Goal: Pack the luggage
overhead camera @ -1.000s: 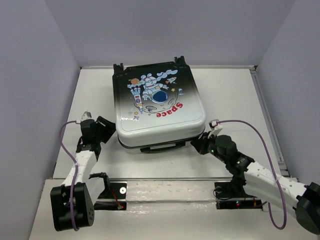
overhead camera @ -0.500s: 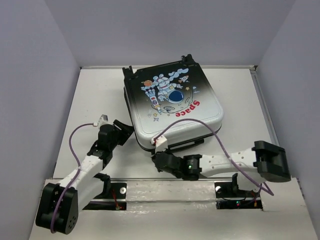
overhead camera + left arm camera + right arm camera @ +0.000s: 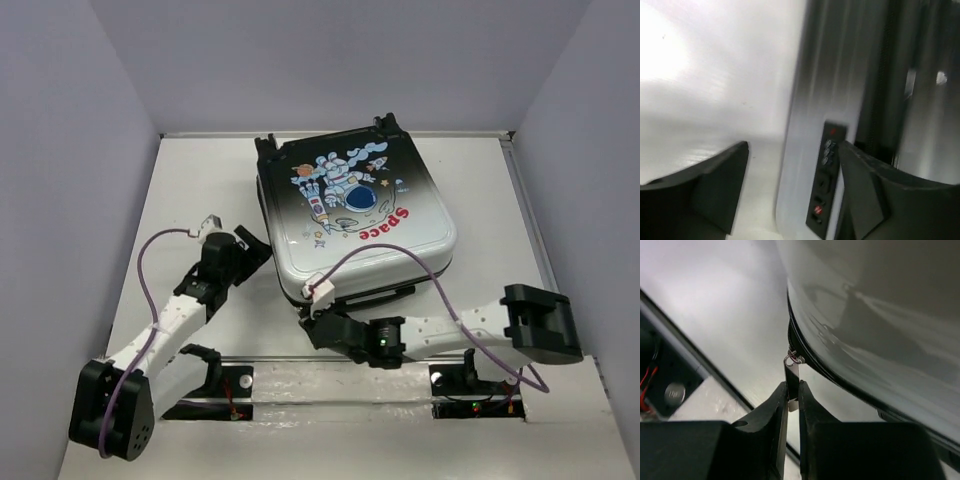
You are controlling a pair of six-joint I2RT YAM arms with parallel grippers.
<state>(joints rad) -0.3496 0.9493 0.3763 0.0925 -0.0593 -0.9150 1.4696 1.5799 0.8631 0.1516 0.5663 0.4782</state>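
Note:
The luggage point(image 3: 355, 215) lies flat and closed in the middle of the table, astronaut print and red "Space" facing up, its handle side toward the arms. My right gripper point(image 3: 310, 325) reaches across to the suitcase's near left corner. In the right wrist view it point(image 3: 792, 388) is shut on the metal zipper pull point(image 3: 792, 370), which hangs from a ring on the zipper line. My left gripper point(image 3: 256, 256) is open at the suitcase's left side. In its wrist view the jaws straddle the white side wall with the black combination lock point(image 3: 825, 175).
White walls enclose the table on the left, back and right. A metal rail point(image 3: 330, 372) with the arm mounts runs along the near edge. The right arm's purple cable point(image 3: 400, 262) drapes over the suitcase's near edge.
The suitcase has turned and slid to the right. My right arm has swung from its near right corner across to its near left corner. The left gripper followed the left side and opened wider.

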